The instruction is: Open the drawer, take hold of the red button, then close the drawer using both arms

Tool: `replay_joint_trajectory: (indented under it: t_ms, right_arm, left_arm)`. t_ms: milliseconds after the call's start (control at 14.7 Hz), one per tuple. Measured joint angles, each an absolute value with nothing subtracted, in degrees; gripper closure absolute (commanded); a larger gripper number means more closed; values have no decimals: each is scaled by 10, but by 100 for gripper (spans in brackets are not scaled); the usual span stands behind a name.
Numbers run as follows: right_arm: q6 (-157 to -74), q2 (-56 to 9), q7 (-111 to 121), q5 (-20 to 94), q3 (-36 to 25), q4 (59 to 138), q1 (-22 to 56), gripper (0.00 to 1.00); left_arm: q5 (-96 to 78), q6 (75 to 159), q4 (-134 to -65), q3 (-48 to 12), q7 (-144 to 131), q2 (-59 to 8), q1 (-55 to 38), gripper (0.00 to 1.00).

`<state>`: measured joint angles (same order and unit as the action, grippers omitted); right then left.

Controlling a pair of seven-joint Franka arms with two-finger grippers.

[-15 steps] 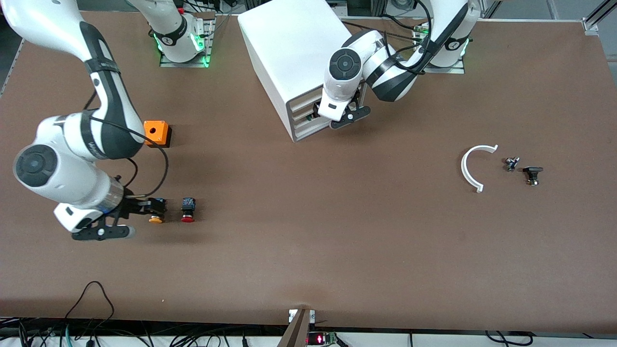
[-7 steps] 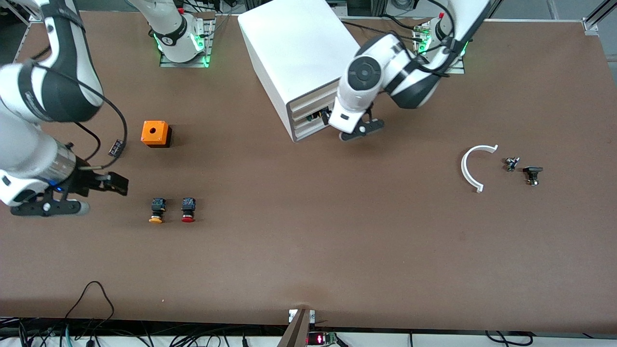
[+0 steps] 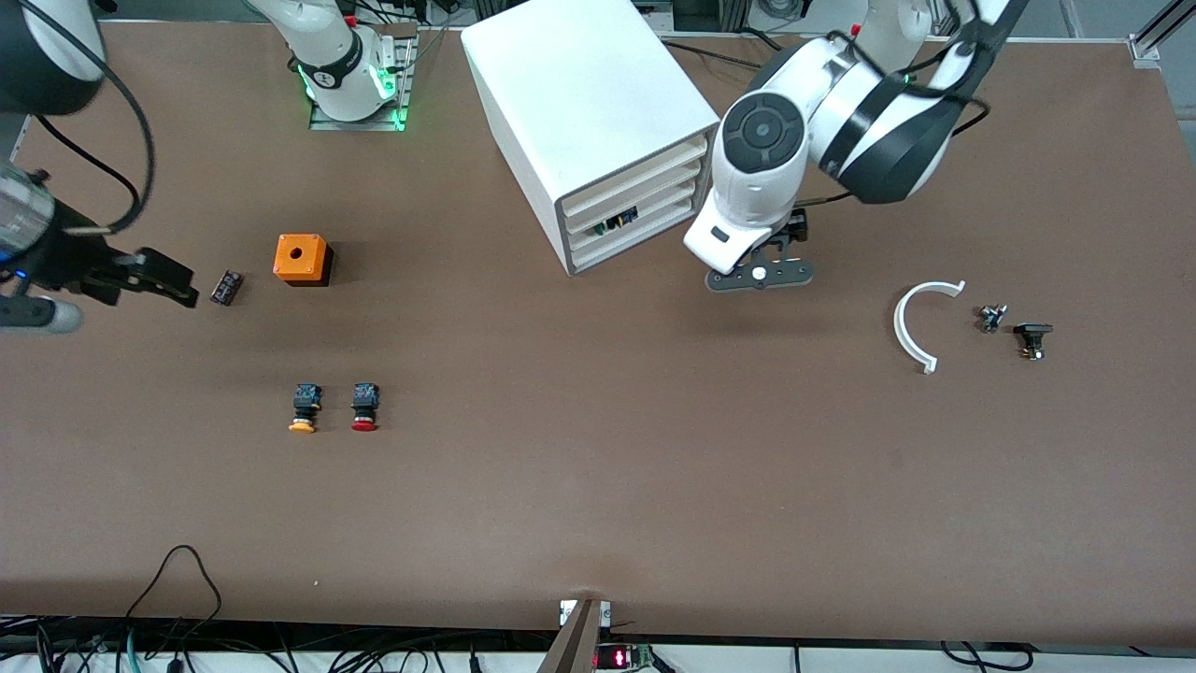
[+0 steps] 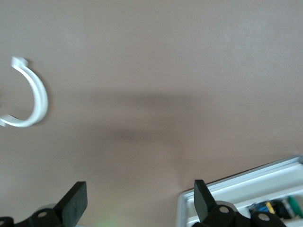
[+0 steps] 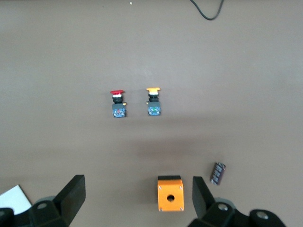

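Both arms raised, left claw and right claw spread.

Brown table — cabinet, buttons, perhaps clips.

Counter: matt brown, smooth. Cabinet: smooth white plastic (slight sheen). Arms' shells: glossy white plastic. Orange cube: matt plastic.
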<state>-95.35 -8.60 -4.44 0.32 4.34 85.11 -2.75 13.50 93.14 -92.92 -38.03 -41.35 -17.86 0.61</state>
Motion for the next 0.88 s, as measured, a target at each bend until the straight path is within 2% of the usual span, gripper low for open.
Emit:
replay_joint_trajectory:
  t_ms: [68, 204, 407, 611, 747, 882]
  right_arm:
    - [-939, -68, -44, 4, 39, 856, -28, 0]
    - [-934, -41, -45, 4, 39, 875, -28, 0]
    - [-928, 17, -45, 4, 37, 924, -28, 0]
    - [-904, 48, -45, 4, 37, 945, -28, 0]
    - [-904, 49, -45, 4, 38, 946, -27, 0]
    - [-904, 49, -45, 4, 39, 946, -26, 0]
  left_arm:
    - [136, 901, -894, -380, -358, -171, 30, 1]
    - [136, 883, -866, -380, -291, -158, 64, 1]
    - [135, 875, -847, -370, -182, -128, 98, 1]
    - [125, 865, -843, -365, -120, -107, 128, 1]
    - [74, 864, -838, -323, -55, -97, 140, 1]
    - [10, 865, -845, -221, 16, -83, 113, 1]
